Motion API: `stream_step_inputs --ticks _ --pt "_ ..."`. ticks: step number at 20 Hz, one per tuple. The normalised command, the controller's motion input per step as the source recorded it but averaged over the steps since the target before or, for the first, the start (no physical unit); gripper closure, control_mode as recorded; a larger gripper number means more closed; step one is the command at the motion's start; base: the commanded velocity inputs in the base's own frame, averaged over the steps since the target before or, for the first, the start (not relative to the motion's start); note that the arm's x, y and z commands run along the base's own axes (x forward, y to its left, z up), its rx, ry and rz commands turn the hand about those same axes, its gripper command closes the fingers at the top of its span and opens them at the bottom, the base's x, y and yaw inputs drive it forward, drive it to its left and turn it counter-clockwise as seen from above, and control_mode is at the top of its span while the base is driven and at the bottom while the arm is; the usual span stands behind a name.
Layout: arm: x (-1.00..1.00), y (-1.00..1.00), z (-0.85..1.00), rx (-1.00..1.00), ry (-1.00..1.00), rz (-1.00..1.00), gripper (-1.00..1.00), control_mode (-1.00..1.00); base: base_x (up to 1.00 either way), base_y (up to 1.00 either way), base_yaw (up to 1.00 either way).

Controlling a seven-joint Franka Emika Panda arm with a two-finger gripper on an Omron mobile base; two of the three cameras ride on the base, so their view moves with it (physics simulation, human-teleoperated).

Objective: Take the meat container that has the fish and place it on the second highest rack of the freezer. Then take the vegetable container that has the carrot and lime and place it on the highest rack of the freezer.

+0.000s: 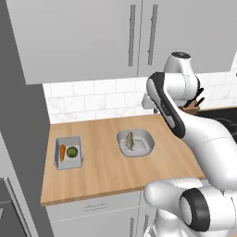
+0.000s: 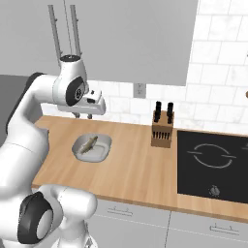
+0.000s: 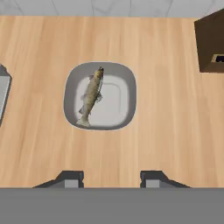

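The meat container [image 3: 124, 96] is a pale grey rounded tray on the wooden counter, with the grey-brown fish [image 3: 91, 96] lying in it. My gripper [image 3: 111, 179] hangs well above this tray, open, with nothing between its fingertips. The right base view has the gripper [image 2: 83, 115] above and behind the meat container [image 2: 104, 145]. To the left on the counter stands the vegetable container [image 1: 81, 149], holding the carrot [image 1: 62, 152] and the lime [image 1: 71, 151]. The freezer's dark grey side [image 1: 21, 129] borders the counter's left end; its racks are out of view.
A wooden knife block [image 2: 162, 128] stands at the back of the counter, right of the tray. A black cooktop [image 2: 213, 160] lies further right. Grey wall cabinets [image 1: 92, 37] hang over the counter, above my arm.
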Motion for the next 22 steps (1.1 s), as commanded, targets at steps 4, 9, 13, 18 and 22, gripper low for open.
stream_step_inputs --ticks 4,9,13,18,22 --pt "-0.46 0.07 -0.02 0.0 -0.01 0.02 -1.0 -1.0 0.0 0.0 0.0" --pt "-0.86 0.2 -0.41 -0.03 -0.04 0.2 -1.0 -1.0 0.0 0.0 0.0" --pt "-0.22 0.21 -0.68 -0.21 0.02 0.28 -1.0 -1.0 0.0 0.0 0.0" --pt "0.17 0.1 -0.56 -0.24 0.07 0.42 -1.0 -1.0 0.0 0.0 0.0" --pt "0.42 0.01 -0.49 -0.11 0.07 0.47 -1.0 -1.0 0.0 0.0 0.0"
